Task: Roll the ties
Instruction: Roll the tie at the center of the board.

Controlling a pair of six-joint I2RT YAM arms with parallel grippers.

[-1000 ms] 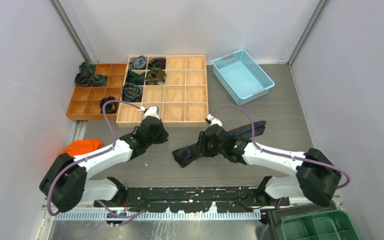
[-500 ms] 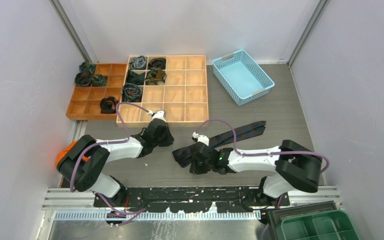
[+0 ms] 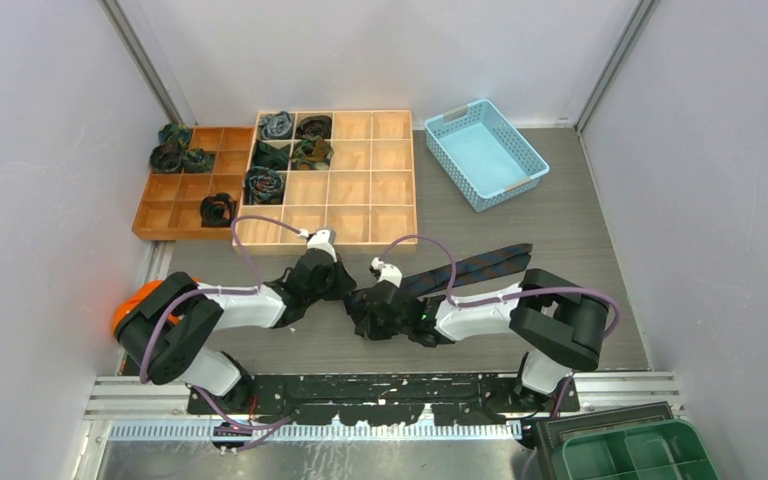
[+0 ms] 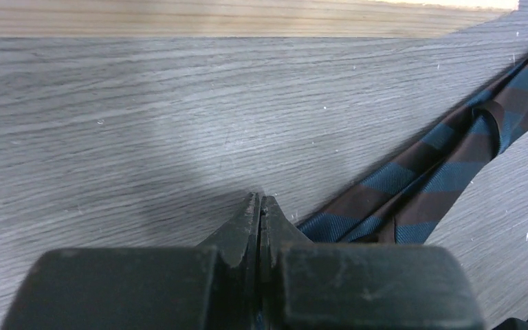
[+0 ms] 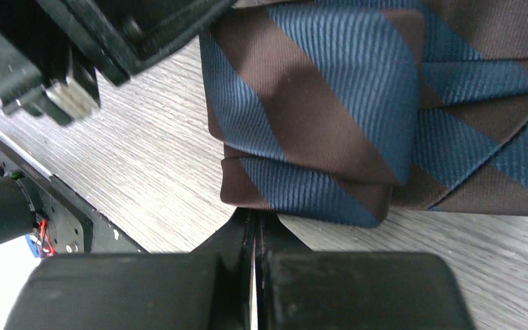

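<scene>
Right gripper [image 5: 254,218] has just slid along to the folded wide end of the blue-and-brown striped fabric tie [image 5: 316,117], mid grey wood-look table [image 3: 580,250], and snapped closed (no cloth visibly pinched). Left gripper [image 4: 260,206] has edged in beside it, closed and empty. Rolling looks about to start.

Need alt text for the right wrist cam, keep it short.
A folded tie with blue and brown diagonal stripes lies on the grey wood-grain table, filling the upper right of the view. The right pincer, shut, has its tips at the fold's near edge; black hardware of the left arm sits top left.
</scene>
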